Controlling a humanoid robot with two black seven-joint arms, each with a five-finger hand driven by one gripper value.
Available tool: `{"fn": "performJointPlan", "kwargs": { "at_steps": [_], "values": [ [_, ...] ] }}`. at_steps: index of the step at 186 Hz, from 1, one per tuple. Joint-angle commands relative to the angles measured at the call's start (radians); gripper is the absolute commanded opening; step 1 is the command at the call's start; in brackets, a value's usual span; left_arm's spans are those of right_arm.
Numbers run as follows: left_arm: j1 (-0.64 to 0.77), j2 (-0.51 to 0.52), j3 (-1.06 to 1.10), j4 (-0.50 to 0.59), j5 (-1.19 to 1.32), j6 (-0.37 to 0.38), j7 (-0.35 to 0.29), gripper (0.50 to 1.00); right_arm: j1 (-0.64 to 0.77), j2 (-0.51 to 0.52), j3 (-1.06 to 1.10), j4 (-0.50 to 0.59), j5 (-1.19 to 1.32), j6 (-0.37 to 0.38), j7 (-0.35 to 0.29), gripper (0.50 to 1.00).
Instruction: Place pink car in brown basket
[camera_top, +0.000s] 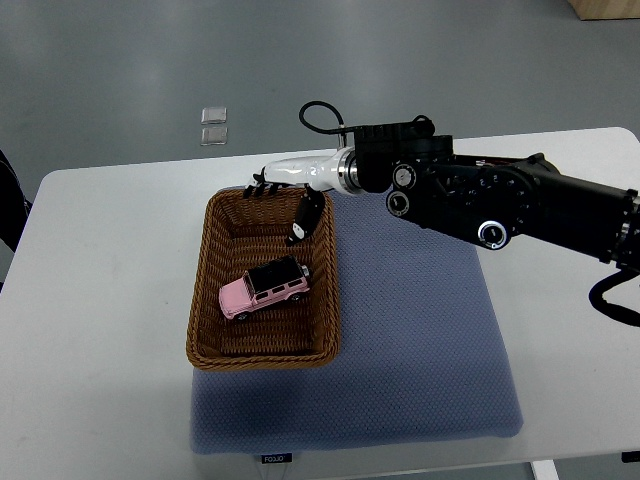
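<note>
A pink toy car (265, 288) with a black roof lies inside the brown wicker basket (205, 300), near its middle. My right arm reaches in from the right edge, and its hand (285, 195) hovers over the basket's far rim. The fingers (305, 218) are spread and hold nothing, with one black finger hanging down over the basket's far right corner. The hand is apart from the car, further from me than it. A bit of my left arm shows at the left edge.
The basket sits on the left part of a blue-grey mat (420, 340) laid on a white table (90, 330). Two small clear squares (213, 125) lie on the floor beyond the table.
</note>
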Motion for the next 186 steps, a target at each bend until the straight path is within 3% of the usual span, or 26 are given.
{"fn": "performJointPlan", "kwargs": {
  "at_steps": [1,60,101,126,186],
  "values": [
    [0.000,0.000,0.000,0.000,0.000,0.000,0.000,1.000,-0.049,-0.044,0.127,-0.010,0.062,-0.005,0.001,0.897],
    [0.000,0.000,0.000,-0.001,0.000,0.000,0.000,1.000,-0.286,-0.120,0.551,-0.080,0.352,-0.047,0.008,0.897],
    [0.000,0.000,0.000,0.000,0.000,0.000,0.000,1.000,-0.442,-0.106,0.768,-0.152,0.577,-0.105,0.114,0.897],
    [0.000,0.000,0.000,-0.001,0.000,0.000,0.000,1.000,-0.485,-0.097,0.822,-0.192,0.730,-0.140,0.154,0.897],
    [0.000,0.000,0.000,0.000,0.000,0.000,0.000,1.000,-0.517,-0.095,0.827,-0.246,1.008,-0.143,0.237,0.897]
  ]
}}
